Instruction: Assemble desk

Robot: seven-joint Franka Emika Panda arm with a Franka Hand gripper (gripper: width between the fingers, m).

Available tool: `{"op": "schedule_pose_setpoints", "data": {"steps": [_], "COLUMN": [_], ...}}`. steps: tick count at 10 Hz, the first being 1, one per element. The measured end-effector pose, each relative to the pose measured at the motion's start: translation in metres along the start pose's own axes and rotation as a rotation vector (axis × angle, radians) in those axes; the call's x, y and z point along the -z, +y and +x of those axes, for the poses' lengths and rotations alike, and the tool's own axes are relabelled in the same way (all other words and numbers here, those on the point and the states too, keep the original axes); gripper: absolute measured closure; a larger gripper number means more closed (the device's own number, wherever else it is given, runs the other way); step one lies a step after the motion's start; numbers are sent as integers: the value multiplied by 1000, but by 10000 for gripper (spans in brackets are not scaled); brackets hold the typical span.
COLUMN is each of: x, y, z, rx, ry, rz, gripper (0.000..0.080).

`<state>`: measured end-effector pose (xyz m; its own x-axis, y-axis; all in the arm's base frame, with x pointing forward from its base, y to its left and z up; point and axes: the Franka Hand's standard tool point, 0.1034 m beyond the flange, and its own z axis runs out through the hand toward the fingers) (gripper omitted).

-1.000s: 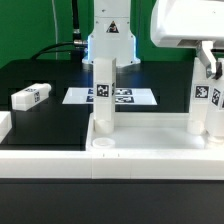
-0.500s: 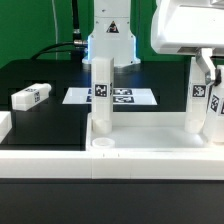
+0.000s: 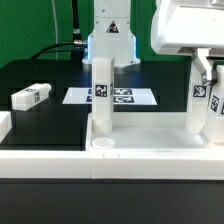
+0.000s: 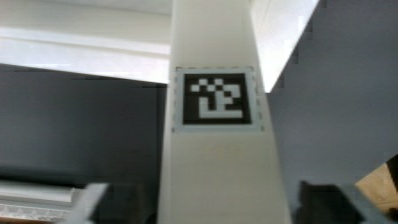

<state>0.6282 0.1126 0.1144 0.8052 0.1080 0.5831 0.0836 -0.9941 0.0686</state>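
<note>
The white desk top (image 3: 60, 160) lies across the front. One desk leg (image 3: 101, 95) stands upright in a socket near its left edge. A second leg (image 3: 203, 105) stands upright at the exterior view's right. My gripper (image 3: 207, 72) comes down from above and is shut on the upper part of that second leg. In the wrist view this leg (image 4: 219, 150) fills the middle with its tag facing the camera, and my gripper (image 4: 219, 205) has a dark finger on either side of it. A third leg (image 3: 31, 97) lies loose on the black table at the left.
The marker board (image 3: 140, 97) lies flat on the table behind the upright legs. The arm's white base (image 3: 110, 35) stands at the back, with a green backdrop behind it. A white block edge (image 3: 4, 122) shows at the far left.
The gripper and the upright legs have shifted slightly over the first half second. They have held still since.
</note>
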Motion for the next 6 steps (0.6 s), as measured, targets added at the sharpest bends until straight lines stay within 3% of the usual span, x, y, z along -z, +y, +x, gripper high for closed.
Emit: {"op": "schedule_pose_setpoints", "data": {"steps": [1,3,6], "x": [0,6,17], "y": [0,4,4], "z": [0,6,20], "rx": [1,1,-8], "ry": [0,-13,-38], "rz": [0,-1,10], "gripper": [202,157,152]}}
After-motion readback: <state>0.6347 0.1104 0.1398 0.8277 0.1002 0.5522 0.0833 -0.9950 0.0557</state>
